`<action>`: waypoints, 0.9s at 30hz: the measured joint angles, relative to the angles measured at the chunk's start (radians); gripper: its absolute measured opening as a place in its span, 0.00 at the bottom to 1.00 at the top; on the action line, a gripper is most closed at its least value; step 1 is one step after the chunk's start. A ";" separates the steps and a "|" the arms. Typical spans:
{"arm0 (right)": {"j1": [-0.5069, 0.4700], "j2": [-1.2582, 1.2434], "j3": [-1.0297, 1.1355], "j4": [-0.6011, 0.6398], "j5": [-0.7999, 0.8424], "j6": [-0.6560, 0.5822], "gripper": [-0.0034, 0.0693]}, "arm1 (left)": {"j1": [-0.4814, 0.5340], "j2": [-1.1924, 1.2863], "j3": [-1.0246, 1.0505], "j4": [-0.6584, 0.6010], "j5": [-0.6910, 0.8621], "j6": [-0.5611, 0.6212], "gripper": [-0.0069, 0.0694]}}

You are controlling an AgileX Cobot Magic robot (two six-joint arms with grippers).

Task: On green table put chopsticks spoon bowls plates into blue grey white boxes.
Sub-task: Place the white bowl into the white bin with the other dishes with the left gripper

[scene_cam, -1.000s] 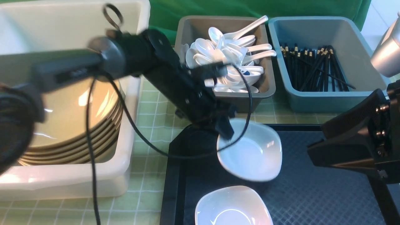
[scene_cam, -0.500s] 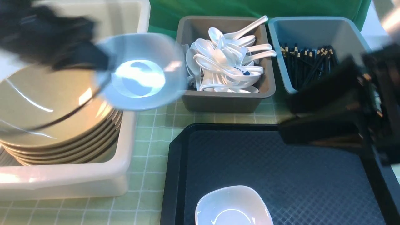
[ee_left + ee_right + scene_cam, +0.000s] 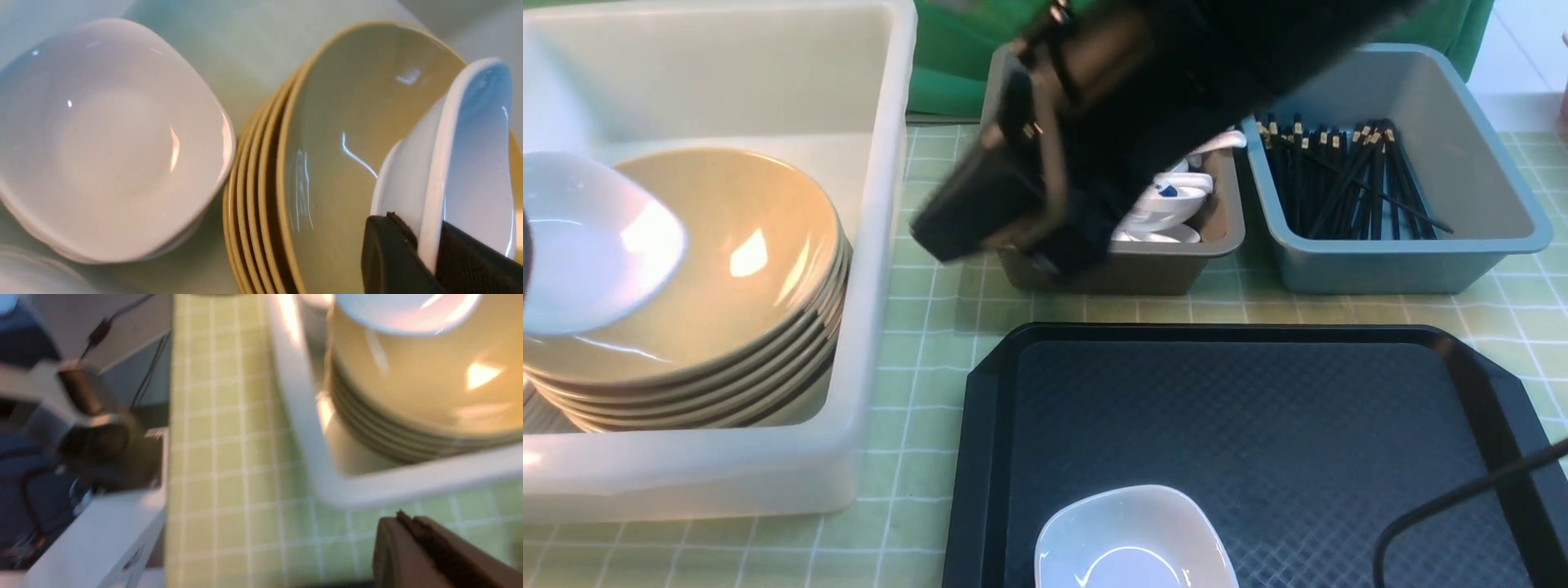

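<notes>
The green bench [image 3: 915,327] carried three boxes along the top of the front view: the white box [image 3: 882,245] at left, the grey box [image 3: 1143,273] with spoons [image 3: 1168,204] at centre, and the blue box [image 3: 1413,261] with chopsticks [image 3: 1339,180] at right. Below them lay a black tray [image 3: 1258,408], with the tray plate [image 3: 1131,539] at the bottom edge. At the far left, the held plate [image 3: 588,245] hung over the stacked bowls [image 3: 752,245] inside the white box.

Only the left wrist view showed the left gripper [image 3: 427,245] pinched closed on that plate's rim, and a stack of plates lying in the box beside the bowls. The right wrist view showed the right gripper [image 3: 412,535] with fingers pressed together, holding nothing. The front view gave only the blurred right arm [image 3: 1111,106] across the grey box.

Half a second earlier the held plate was over the white box's right wall, and the right arm stood at the right, by the blue box.
</notes>
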 joint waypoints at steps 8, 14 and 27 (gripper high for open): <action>0.001 0.002 -0.018 0.000 0.017 0.018 0.08 | 0.188 0.099 -0.090 -0.043 -0.015 -0.046 0.11; 0.001 0.002 -0.019 -0.002 0.020 0.019 0.08 | 0.220 0.188 -0.090 0.217 -0.031 -0.257 0.11; 0.001 0.003 -0.019 -0.027 0.027 0.020 0.10 | 0.216 0.258 -0.090 0.388 -0.012 -0.439 0.11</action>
